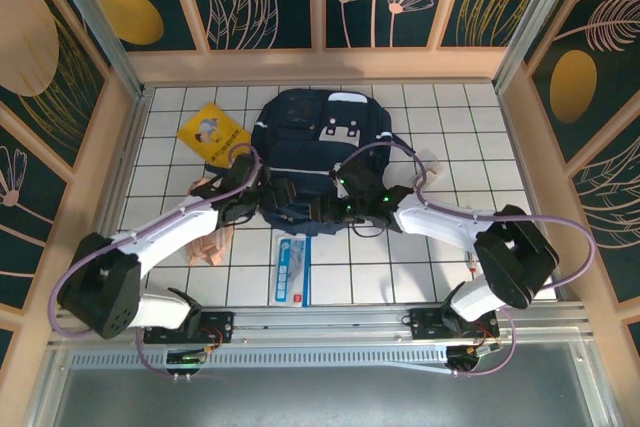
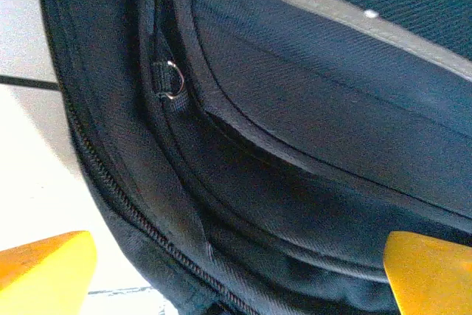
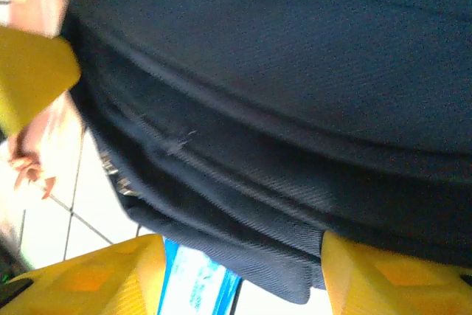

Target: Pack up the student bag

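The student bag [image 1: 305, 137], a large navy backpack with white patches near its top, lies flat in the middle of the tiled table. Both grippers are at its near edge. My left gripper [image 1: 266, 197] is at the near left corner, and in its wrist view the yellow fingers [image 2: 46, 262] stand wide open around the bag's dark fabric [image 2: 295, 145], beside a zipper line [image 2: 129, 208] and a small metal ring [image 2: 174, 79]. My right gripper [image 1: 324, 211] is at the near middle, its fingers [image 3: 92, 279] apart with the bag's folded hem [image 3: 280, 256] lying loose between them.
A yellow booklet [image 1: 212, 130] lies left of the bag. A blue-and-white packet [image 1: 292, 269] lies on the tiles in front of it, also visible under the hem as the packet [image 3: 193, 285]. A pink fabric item [image 1: 212, 245] sits under the left arm. A small white object [image 1: 432, 163] lies to the right.
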`<state>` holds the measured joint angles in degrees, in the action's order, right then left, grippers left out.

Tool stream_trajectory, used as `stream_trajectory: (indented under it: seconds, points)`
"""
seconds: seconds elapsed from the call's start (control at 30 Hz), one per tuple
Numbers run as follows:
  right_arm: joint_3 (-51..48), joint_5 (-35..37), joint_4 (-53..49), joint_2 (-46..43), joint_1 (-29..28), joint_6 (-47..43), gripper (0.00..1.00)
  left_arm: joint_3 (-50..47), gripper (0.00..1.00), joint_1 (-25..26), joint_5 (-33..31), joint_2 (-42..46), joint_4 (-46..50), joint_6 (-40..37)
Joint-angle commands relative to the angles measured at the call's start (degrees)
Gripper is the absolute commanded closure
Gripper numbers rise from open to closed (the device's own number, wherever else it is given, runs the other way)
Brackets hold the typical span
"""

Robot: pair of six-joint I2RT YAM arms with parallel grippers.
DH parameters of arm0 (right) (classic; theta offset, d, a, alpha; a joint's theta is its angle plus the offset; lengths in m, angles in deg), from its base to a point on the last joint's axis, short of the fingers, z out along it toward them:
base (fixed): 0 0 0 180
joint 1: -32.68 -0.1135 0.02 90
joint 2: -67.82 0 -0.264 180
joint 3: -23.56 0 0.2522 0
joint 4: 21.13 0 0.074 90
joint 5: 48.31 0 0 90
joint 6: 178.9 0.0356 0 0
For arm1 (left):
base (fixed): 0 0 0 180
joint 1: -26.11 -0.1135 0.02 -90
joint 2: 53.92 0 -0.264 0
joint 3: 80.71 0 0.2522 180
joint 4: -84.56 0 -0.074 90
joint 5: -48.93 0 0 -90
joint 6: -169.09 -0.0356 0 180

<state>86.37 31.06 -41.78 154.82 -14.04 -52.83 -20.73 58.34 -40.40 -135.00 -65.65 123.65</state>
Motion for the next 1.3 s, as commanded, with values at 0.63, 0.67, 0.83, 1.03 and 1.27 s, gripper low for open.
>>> stream_trajectory:
  seconds: [0.63, 0.67, 0.83, 1.03, 1.27]
  points:
    - [9.75, -0.70, 1.47, 0.95, 8.26, -16.00, 0.44, -0.69, 1.00, -0.08, 14.99, 4.08, -9.41, 14.33]
    - [10.07, -1.40, -0.04, -0.03, 8.42, -16.10, 0.44, -1.50, 1.00, -0.06, 14.62, 5.08, -10.34, 15.86]
    - [5.88, -4.28, -6.11, -7.32, 4.54, -17.78, 0.45, -4.43, 1.00, -0.07, 13.63, 8.72, -13.95, 22.67]
    - [3.51, -9.19, -8.04, -9.39, 1.48, -21.81, 0.53, -3.51, 1.00, -0.06, 16.06, 7.65, -14.01, 22.89]
    - [7.88, -11.75, -7.38, -2.97, -1.42, -21.24, 0.61, -2.80, 1.00, -0.11, 17.43, 6.90, -14.35, 23.22]
